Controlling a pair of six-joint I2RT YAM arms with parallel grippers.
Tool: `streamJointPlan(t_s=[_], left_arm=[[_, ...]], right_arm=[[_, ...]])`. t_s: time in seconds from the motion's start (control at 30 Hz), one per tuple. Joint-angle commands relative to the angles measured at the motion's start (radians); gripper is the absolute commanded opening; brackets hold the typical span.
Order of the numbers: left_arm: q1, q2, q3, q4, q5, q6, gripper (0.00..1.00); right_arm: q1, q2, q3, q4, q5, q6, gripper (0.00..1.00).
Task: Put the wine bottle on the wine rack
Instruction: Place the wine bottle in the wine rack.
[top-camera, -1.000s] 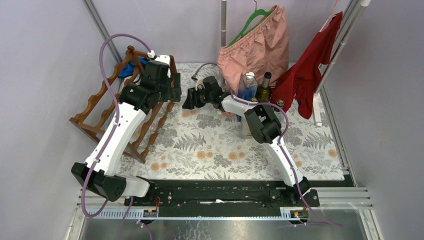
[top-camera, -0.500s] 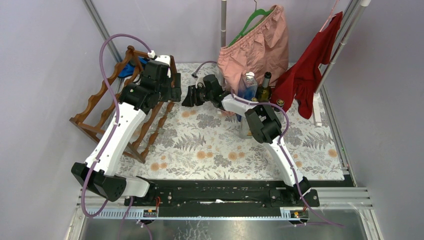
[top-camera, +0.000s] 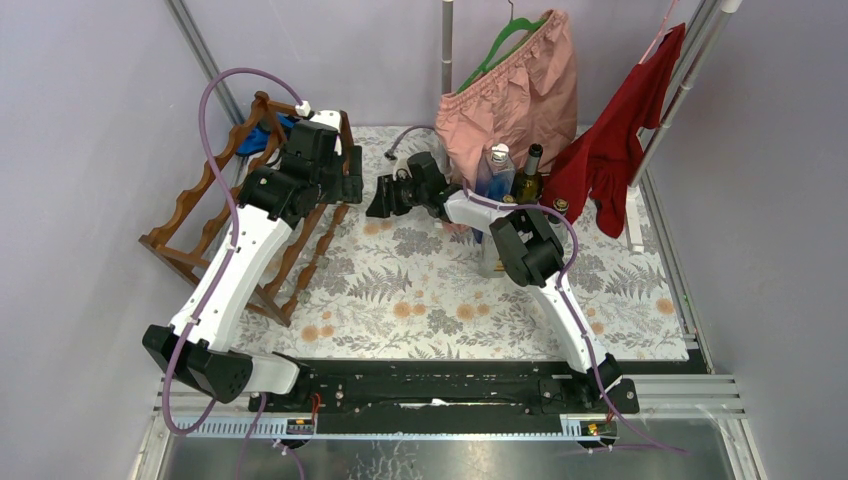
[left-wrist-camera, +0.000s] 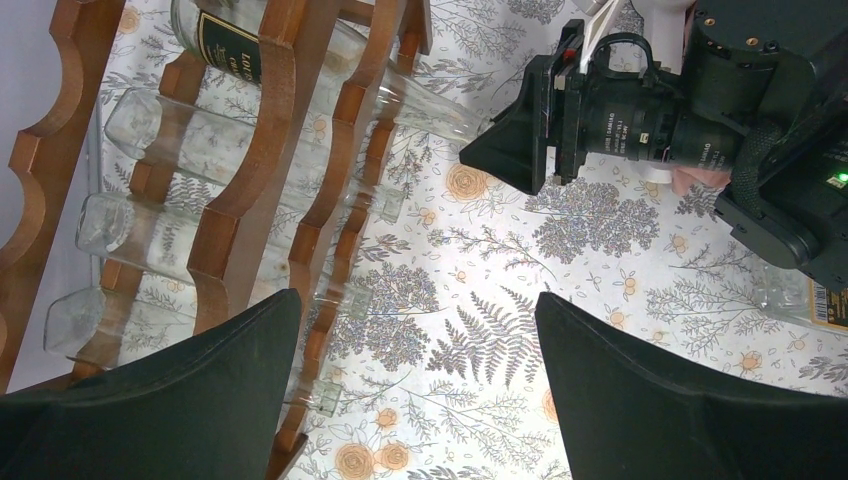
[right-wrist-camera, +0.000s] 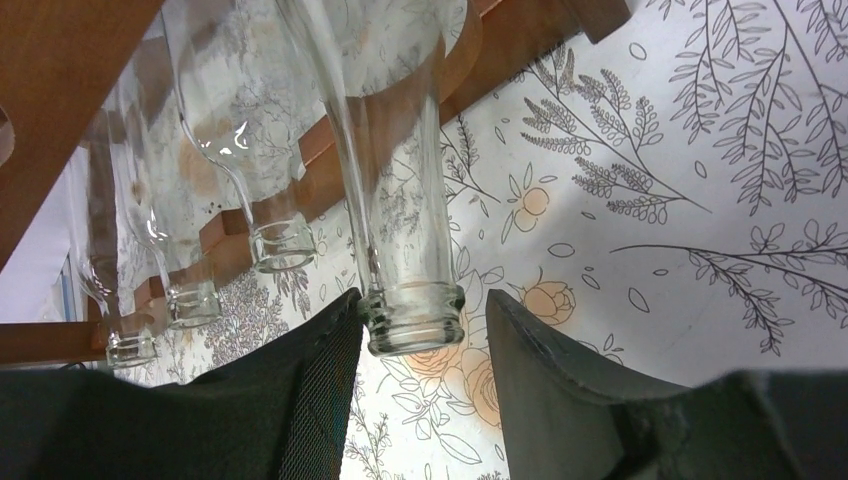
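The wine rack (top-camera: 190, 215) (left-wrist-camera: 270, 120) stands at the left, a reddish-brown wooden frame with wavy rails. A clear wine bottle (left-wrist-camera: 300, 50) with a black label lies across its rails, neck pointing right. In the right wrist view the bottle's mouth (right-wrist-camera: 415, 320) sits between the fingers of my right gripper (right-wrist-camera: 425, 340) (top-camera: 378, 197). The left finger touches the lip and a gap shows on the right side, so the jaws are open. My left gripper (left-wrist-camera: 420, 340) (top-camera: 350, 180) hangs wide open and empty above the rack's right edge.
Several other clear bottles (left-wrist-camera: 150, 130) (right-wrist-camera: 270, 240) lie in the rack. Two upright bottles (top-camera: 498, 165) (top-camera: 530, 175) stand at the back right beside my right arm. Pink shorts (top-camera: 510, 90) and a red cloth (top-camera: 620, 130) hang behind them. A blue object (top-camera: 262, 135) lies behind the rack.
My right gripper has stayed in place at the bottle's mouth. The left arm has not moved.
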Motion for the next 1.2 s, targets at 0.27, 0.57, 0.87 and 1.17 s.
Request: streamJointPlan(t_s=[0.27,0.57,0.87,1.17], left_arm=[[0.009,-0.019,-0.004,0.008,0.018,-0.010,0.93],[0.010,-0.021,-0.019,0.011,0.017,-0.007,0.93],[0.009,-0.028,-0.026,0.019,0.015,-0.007,0.93],[0.009,-0.021,-0.023,0.018,0.015,-0.002,0.93]], right_arm=[[-0.012,-0.086,0.037,0.015,0.000,-0.001,0.54],[-0.020,-0.097,0.035,0.021,-0.010,0.023,0.54],[-0.020,-0.083,0.052,0.033,-0.038,0.056,0.54],[-0.020,-0.090,0.037,0.038,-0.050,0.050,0.33]])
